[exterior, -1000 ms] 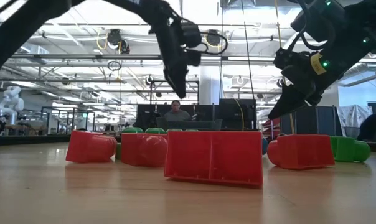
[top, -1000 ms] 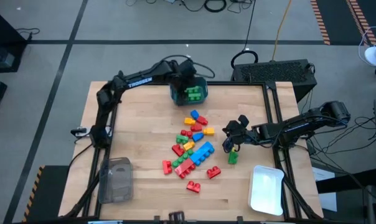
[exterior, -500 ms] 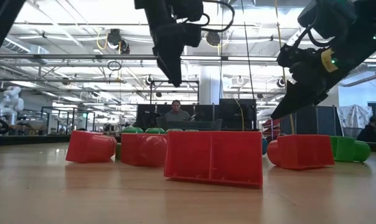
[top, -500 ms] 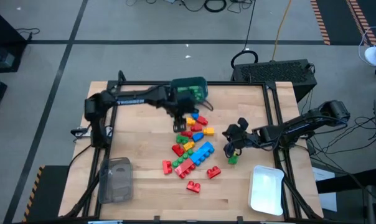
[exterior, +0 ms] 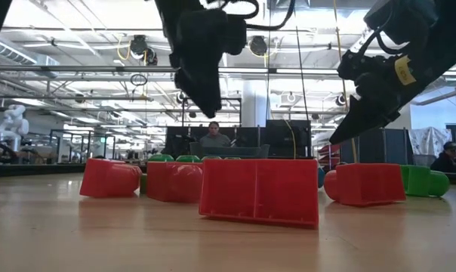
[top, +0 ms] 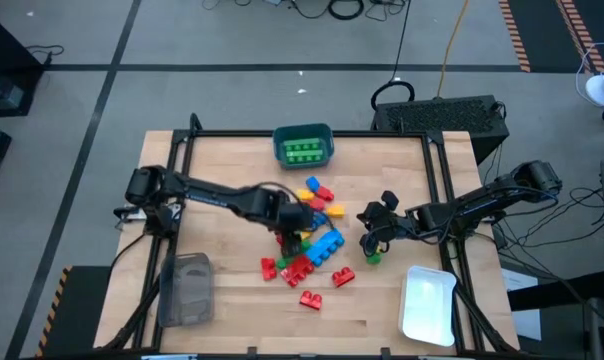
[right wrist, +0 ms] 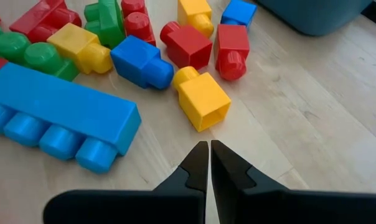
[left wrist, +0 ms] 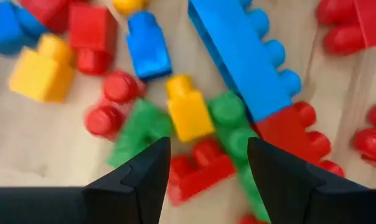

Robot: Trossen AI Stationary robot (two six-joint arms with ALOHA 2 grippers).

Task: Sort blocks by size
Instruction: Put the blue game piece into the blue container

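The blocks lie in a loose pile on the table's middle: red, green, yellow and blue, among them a long blue one. My left gripper is open above the pile, over a small yellow block, green blocks and a red one. My right gripper is shut and empty, to the right of the pile, near a yellow block. A single green block lies on the table right beside it.
A teal bin holding green blocks stands at the far edge. A white tray sits at the near right, a clear container at the near left. In the low view, red blocks lie in the foreground.
My left gripper has gone from above the teal bin toward the table's near edge and down, and now stands over the pile of blocks.
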